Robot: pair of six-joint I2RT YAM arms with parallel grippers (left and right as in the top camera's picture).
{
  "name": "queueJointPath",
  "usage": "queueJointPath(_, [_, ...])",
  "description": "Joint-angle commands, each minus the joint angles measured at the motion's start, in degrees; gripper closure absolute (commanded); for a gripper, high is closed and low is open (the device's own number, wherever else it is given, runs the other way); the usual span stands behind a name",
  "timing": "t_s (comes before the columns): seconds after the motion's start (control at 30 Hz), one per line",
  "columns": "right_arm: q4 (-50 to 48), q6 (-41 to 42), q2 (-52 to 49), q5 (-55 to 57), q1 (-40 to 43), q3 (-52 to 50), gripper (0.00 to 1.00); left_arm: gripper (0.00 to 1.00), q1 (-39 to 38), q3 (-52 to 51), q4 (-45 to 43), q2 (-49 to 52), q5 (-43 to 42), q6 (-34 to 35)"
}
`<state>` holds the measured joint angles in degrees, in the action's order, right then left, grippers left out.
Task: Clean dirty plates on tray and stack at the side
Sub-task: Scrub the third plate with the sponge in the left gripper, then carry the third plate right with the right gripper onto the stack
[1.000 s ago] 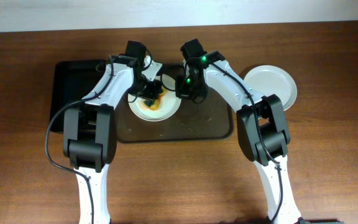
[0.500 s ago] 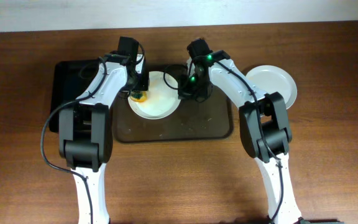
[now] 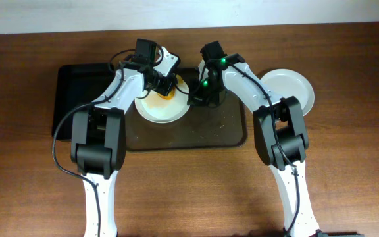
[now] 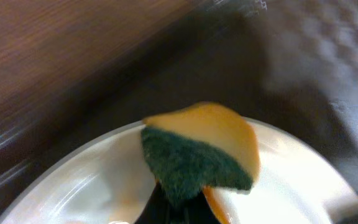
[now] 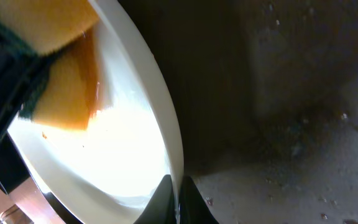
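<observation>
Dirty plate on tray | my right fingers pinch its rim to steady it | left fingers clamp sponge, scrubbing

white plate, yellow-and-green sponge, dark brown tray, brown woodgrain table.

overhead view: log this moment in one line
left claw: sponge on dirty plate | right claw: shut on its rim | dirty plate: on tray | second plate: on table beside tray

Left claw and right claw seemingly clamped.
</observation>
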<state>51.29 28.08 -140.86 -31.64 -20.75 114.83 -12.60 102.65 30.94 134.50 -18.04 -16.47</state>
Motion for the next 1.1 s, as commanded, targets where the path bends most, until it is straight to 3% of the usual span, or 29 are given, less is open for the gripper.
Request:
queueJointPath(0.0, [0.5,-1.29,-2.82,0.55,-0.66,-0.28,0.96,1.0,0.17,-0.61,-1.14,5.2,22.16,16.46])
queueJointPath(0.07, [0.5,-1.29,-2.82,0.55,-0.66,-0.28,0.96,1.0,0.5,-0.61,3.63,5.77,29.75,21.7])
queueJointPath(0.17, [0.39,-1.27,-2.82,0.55,-0.66,-0.28,0.96,1.0,0.68,-0.59,13.03,5.77,30.25,21.73])
queueJointPath(0.27, [0.42,-1.29,-2.82,0.5,-0.66,-0.28,0.96,1.0,1.33,-0.59,24.04,5.77,21.81,19.85])
queueJointPath(0.3, [0.39,-1.27,-2.82,0.31,-0.66,-0.28,0.96,1.0,1.53,-0.59,26.64,5.77,14.56,14.78])
queueJointPath(0.43, [0.46,-1.29,-2.82,0.33,-0.66,-0.28,0.96,1.0,2.08,3.98,31.56,5.75,2.62,9.35])
queueJointPath(0.47, [0.46,-1.29,-2.82,0.33,-0.66,-0.28,0.96,1.0,2.08,6.47,32.63,5.75,-0.92,7.1])
queueJointPath(0.63, [0.35,-1.75,-2.82,0.33,-0.66,-0.28,0.96,1.0,2.36,16.74,32.41,5.75,-1.7,7.17])
queueJointPath(0.93, [0.33,-2.34,-2.67,0.83,-0.63,-0.26,0.96,1.0,6.95,32.52,33.22,5.31,-2.21,13.73])
queueJointPath(1.0, [1.77,-2.34,-1.05,5.07,-0.59,-0.26,0.96,1.0,7.54,33.48,33.24,5.31,-3.21,13.92])
queueJointPath(1.07, [5.57,-2.34,4.13,16.7,-0.61,-0.26,0.96,1.0,7.74,33.46,34.53,5.31,-2.08,13.9])
